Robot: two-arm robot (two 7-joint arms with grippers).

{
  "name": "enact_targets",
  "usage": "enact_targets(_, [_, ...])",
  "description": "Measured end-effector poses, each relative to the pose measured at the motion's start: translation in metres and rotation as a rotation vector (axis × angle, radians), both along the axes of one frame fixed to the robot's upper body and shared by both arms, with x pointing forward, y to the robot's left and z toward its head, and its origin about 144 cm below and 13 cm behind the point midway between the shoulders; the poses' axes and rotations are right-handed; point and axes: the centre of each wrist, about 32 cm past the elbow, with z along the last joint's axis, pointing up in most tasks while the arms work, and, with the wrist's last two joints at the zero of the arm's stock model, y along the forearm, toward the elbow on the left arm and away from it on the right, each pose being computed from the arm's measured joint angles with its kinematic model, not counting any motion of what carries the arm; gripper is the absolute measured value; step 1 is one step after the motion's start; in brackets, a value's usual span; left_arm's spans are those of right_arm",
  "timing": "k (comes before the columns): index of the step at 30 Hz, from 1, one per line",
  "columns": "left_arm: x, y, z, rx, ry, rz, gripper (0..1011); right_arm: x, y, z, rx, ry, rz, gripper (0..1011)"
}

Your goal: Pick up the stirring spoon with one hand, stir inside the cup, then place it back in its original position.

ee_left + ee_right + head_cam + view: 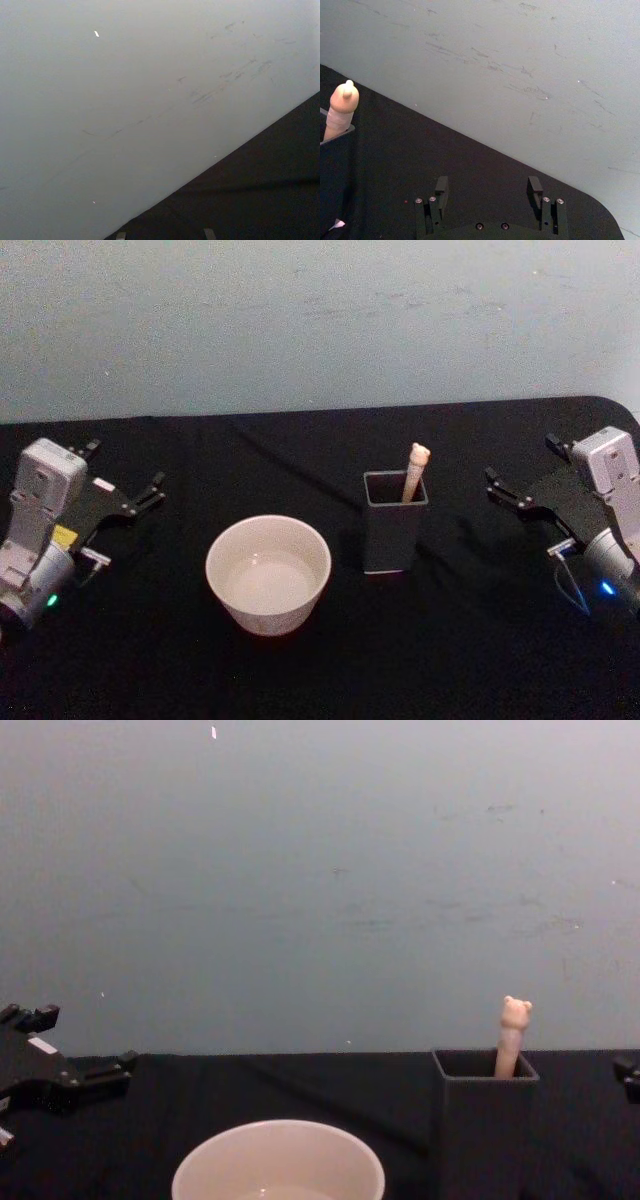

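Standing handle-up inside the dark grey holder box (392,535) (480,1130) (335,175): the stirring spoon (415,468) (512,1035) (340,107), leaning into the far right corner. Bear head and a short stretch of beige handle poking above the rim, neck and bowl hidden inside the box. Touched by neither gripper.

Just left of the holder box and slightly nearer the robot, apart from it: the cream cup (268,618) (278,1125), upright on the black table cloth (320,670). Perhaps a little clear liquid in the bottom, though hard to be sure from above.

Well to the left of the holder box, beyond the cup: the left gripper (128,464) (85,1038) (165,234), fingers spread wide, grasping nothing, aimed toward the pale wall (320,870) behind the table.

Well to the right of the holder box: the right gripper (521,459) (488,184), likewise released and empty, both dark fingers parted with bare cloth between them. From its wrist camera, holder box and spoon off to one side, clear of the fingers, with the table's far edge and the scuffed wall beyond.
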Motion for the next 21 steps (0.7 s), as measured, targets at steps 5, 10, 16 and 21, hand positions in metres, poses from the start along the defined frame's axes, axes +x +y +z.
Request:
enact_targets(5, [0.0000,0.0000,0.0000,0.000,0.000,0.000,1001,0.0000,-0.0002,0.0000,0.000,0.000,0.000,1002])
enact_targets(10, [0.0000,0.0000,0.0000,0.000,0.000,0.000,1001,0.0000,-0.0003,0.0000,-0.001,0.000,0.000,1002])
enact_targets(16, [0.0000,0.0000,0.0000,0.000,0.000,0.000,1001,0.0000,-0.0003,0.0000,-0.001,0.000,0.000,1002])
enact_targets(21, [0.0000,0.0000,0.0000,0.000,0.000,0.000,1001,0.0000,-0.0004,0.0000,-0.001,0.000,0.000,1002])
